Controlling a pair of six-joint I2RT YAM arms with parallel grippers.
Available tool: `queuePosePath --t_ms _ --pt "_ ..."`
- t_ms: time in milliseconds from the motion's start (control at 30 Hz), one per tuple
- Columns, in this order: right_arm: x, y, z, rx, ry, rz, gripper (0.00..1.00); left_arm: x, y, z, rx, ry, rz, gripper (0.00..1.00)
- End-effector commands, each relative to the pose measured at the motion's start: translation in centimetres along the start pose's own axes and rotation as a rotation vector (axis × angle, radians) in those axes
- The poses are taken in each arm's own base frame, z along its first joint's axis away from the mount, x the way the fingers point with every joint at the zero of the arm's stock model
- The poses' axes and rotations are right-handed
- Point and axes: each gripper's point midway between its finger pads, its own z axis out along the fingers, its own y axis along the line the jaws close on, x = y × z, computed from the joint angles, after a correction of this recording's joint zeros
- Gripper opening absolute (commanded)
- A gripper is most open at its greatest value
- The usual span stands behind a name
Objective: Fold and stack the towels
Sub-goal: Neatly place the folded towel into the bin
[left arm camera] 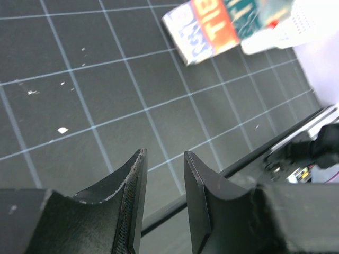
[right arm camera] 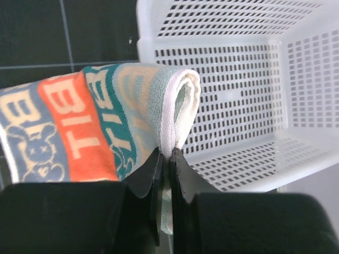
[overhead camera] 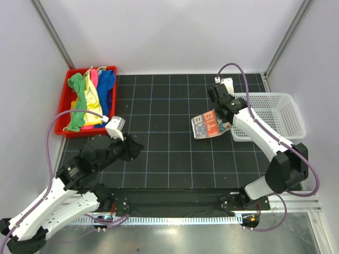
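A folded blue-grey, orange and teal striped towel with printed lettering (overhead camera: 207, 125) hangs in the air right of the mat's centre, its right end at the rim of the white mesh basket (overhead camera: 286, 114). My right gripper (overhead camera: 228, 124) is shut on the folded edge of that towel (right arm camera: 100, 132), pinching it between both fingers (right arm camera: 151, 174). The same towel shows far off in the left wrist view (left arm camera: 206, 26). Green, pink, yellow and blue towels (overhead camera: 90, 98) lie piled in the red bin (overhead camera: 71, 76) at the back left. My left gripper (overhead camera: 139, 148) is open and empty, high over the mat at the front left (left arm camera: 163, 159).
The black gridded mat (overhead camera: 159, 106) covers the table. The mesh basket (right arm camera: 238, 95) stands at the right edge, close to the right of the held towel. White walls close in on three sides. A black rail (overhead camera: 175, 203) runs along the front edge.
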Motion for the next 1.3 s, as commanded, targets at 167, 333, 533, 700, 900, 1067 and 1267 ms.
queuePosePath --t_ms 167,333,533,700,900,1067,1267 --pt "-3.0 -6.0 1.7 0.076 0.013 0.005 0.01 0.3 1.3 -3.2 0.003 -0.038 0.08 0.4" --pt "-2.5 -9.1 3.6 0.135 0.02 0.036 0.01 0.1 1.3 -3.9 0.014 -0.06 0.082 0.41" --pt "-1.4 -11.0 5.9 0.173 0.009 0.045 0.01 -0.3 1.2 -4.6 0.032 -0.101 0.075 0.42" --pt "-1.1 -11.0 7.9 0.188 -0.054 0.012 0.01 -0.3 1.0 -4.7 0.038 -0.101 0.076 0.42" --pt "0.9 -11.7 10.4 0.197 -0.048 0.004 0.01 -0.4 1.3 -4.8 0.028 -0.111 0.074 0.42" --pt "2.7 -13.9 12.0 0.225 -0.021 0.038 0.01 -0.4 1.2 -4.9 0.03 -0.108 0.073 0.42" --pt "3.1 -14.5 13.7 0.209 -0.005 0.048 0.01 -0.4 1.1 -4.9 0.036 -0.11 0.075 0.42"
